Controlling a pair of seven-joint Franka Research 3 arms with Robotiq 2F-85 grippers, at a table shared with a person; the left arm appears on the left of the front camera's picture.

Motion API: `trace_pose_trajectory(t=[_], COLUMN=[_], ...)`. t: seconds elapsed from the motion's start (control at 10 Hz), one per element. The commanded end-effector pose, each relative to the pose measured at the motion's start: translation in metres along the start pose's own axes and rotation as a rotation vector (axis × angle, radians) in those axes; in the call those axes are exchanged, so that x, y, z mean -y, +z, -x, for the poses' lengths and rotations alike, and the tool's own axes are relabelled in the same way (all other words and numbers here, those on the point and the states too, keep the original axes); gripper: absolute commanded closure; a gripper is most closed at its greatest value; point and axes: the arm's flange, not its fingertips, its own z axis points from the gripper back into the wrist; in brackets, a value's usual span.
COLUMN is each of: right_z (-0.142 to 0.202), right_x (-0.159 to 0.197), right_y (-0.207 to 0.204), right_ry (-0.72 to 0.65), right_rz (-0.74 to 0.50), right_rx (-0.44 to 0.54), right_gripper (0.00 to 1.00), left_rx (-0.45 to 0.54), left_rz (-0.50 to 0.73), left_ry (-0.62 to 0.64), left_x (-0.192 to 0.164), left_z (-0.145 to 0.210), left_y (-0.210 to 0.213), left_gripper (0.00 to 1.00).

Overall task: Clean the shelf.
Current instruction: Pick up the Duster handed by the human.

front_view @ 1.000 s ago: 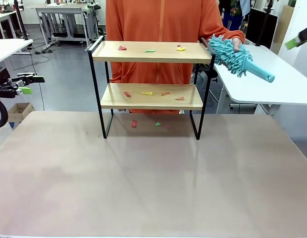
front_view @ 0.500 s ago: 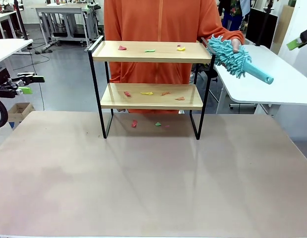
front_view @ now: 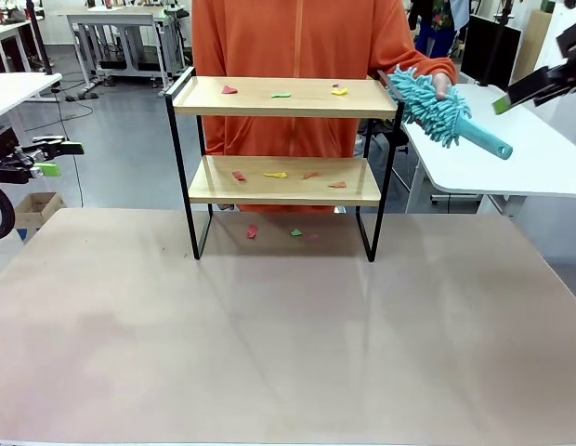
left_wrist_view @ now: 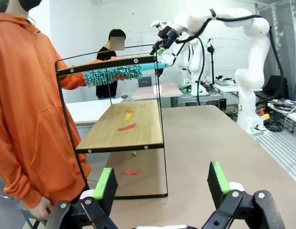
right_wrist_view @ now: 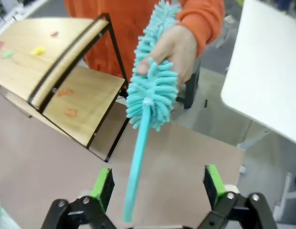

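The front view cuts the right gripper (front_view: 504, 104) off at the picture's edge. In its wrist view the jaws are spread wide, and the duster (right_wrist_view: 152, 95) handle's end lies between them, touching neither pad. The person's hand (right_wrist_view: 173, 46) is half buried in the fluffy head. The shelf (right_wrist_view: 52, 52) stands beyond the jaws, aside. The left gripper (left_wrist_view: 161, 180) is also spread, facing the shelf. Since half a second ago, the right gripper has closed in on the handle.

One shelf (front_view: 260, 100), one duster (front_view: 435, 104)
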Motion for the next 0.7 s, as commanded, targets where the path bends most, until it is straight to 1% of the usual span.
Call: trace_pose_trajectory(t=[0.0,0.1,0.3,0.6], right_z=[0.01,0.013,0.018,0.018], right_x=[-0.023,-0.031,-0.045,-0.045], right_y=[-0.002,-0.006,-0.02,-0.04], right_ry=[-0.034,-0.04,-0.015,-0.008], right_rz=[0.046,0.064,0.073,0.069], right_rx=[0.003,0.024,0.013,-0.033], right_gripper=[0.0,0.0,0.0,0.0], left_rx=[-0.001,-0.001,-0.001,-0.001], left_rz=[0.002,0.002,0.002,0.002], left_ry=[-0.007,-0.007,-0.007,-0.007], left_x=[0.0,0.0,0.0,0.0], left_z=[-0.001,-0.001,-0.001,-0.001], left_y=[0.0,0.0,0.0,0.0], left_gripper=[0.0,0.0,0.0,0.0])
